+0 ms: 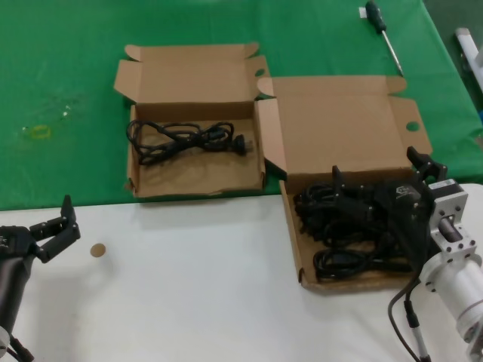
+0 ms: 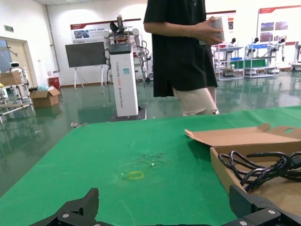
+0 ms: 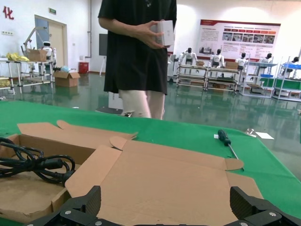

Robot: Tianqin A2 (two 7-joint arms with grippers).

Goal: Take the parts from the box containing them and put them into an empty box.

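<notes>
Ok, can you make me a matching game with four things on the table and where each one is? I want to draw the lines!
Things:
1. screwdriver
2. single cord
3. right hand
4. left hand

Places:
A. over the wide box full of cords
B. on the green cloth, far side
C. above the white tabletop, near a small brown disc
D. lying in the smaller box

Pairs: 1-B, 2-D, 3-A, 4-C

Robotics lab hall — display robots (image 3: 190, 55)
</notes>
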